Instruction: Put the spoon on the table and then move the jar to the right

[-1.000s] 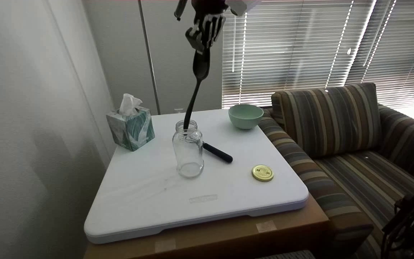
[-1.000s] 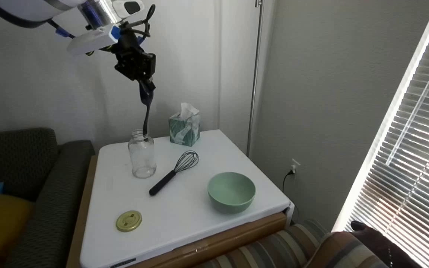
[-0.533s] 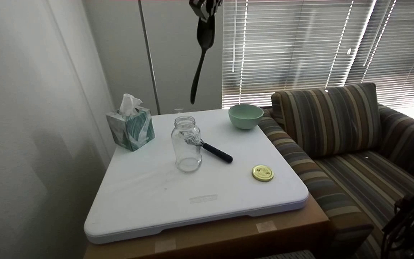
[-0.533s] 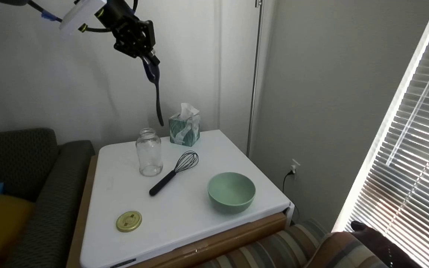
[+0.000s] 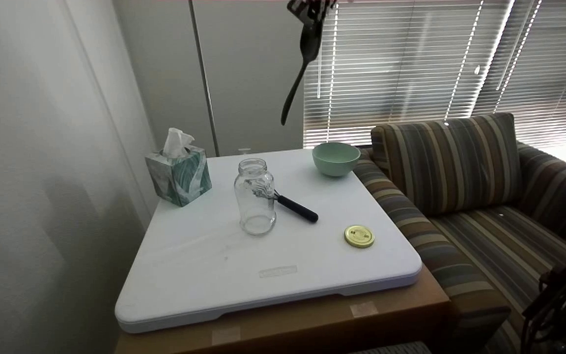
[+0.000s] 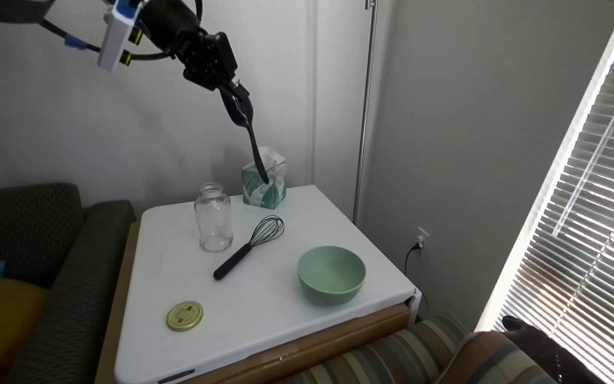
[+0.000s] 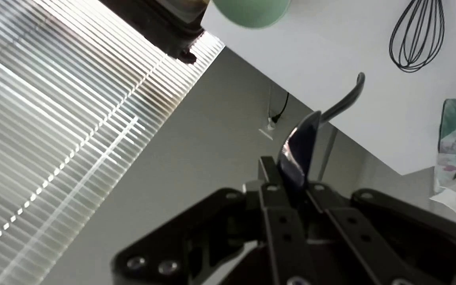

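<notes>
One black spoon [image 5: 310, 46] hangs from the pincer [image 5: 314, 18] in an exterior view, scoop clenched at the top and slim handle slanting down — perhaps gripped there so the handle's tip can meet the table [image 5: 199, 260] first. Below the pincer, well apart, stands the clear, round-shouldered glass jar [image 5: 255, 199]. In an exterior view, the wire whisk [image 6: 247, 249] and smooth green bowl [image 6: 331, 274] lie far under the pincer — that height presumably spares them knocks. In the wrist view, the scoop's glossy curve sits between the pincer's fingers [image 7: 270, 198].
</notes>
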Tool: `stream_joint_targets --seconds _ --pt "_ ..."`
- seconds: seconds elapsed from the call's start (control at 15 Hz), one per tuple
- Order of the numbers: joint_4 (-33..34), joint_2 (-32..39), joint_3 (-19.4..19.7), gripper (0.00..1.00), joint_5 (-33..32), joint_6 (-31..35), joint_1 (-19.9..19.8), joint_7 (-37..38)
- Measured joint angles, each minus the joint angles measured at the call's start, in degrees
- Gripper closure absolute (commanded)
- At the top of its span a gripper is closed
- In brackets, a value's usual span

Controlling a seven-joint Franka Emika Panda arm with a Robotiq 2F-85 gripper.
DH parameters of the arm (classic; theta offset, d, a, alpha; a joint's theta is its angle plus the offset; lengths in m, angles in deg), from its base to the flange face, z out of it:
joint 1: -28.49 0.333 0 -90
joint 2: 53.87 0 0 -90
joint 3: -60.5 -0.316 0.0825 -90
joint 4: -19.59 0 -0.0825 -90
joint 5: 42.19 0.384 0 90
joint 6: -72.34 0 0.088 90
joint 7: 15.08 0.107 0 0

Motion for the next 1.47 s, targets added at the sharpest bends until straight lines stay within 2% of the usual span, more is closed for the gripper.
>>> stream_joint_targets --seconds 0.27,0.6,0.93,1.47 --pt "-8.00 1.30 2.12 0.98 -4.73 7.94 -3.91 18.81" --pt "-11.69 3.98 7.65 0.98 -12.61 13.53 -4.28 43.09" --pt "-14.57 8.43 7.75 0.98 -11.92 17.73 -4.14 62.00" --pt "-14.36 14.06 8.37 0.98 -13.67 28.37 -3.91 87.30"
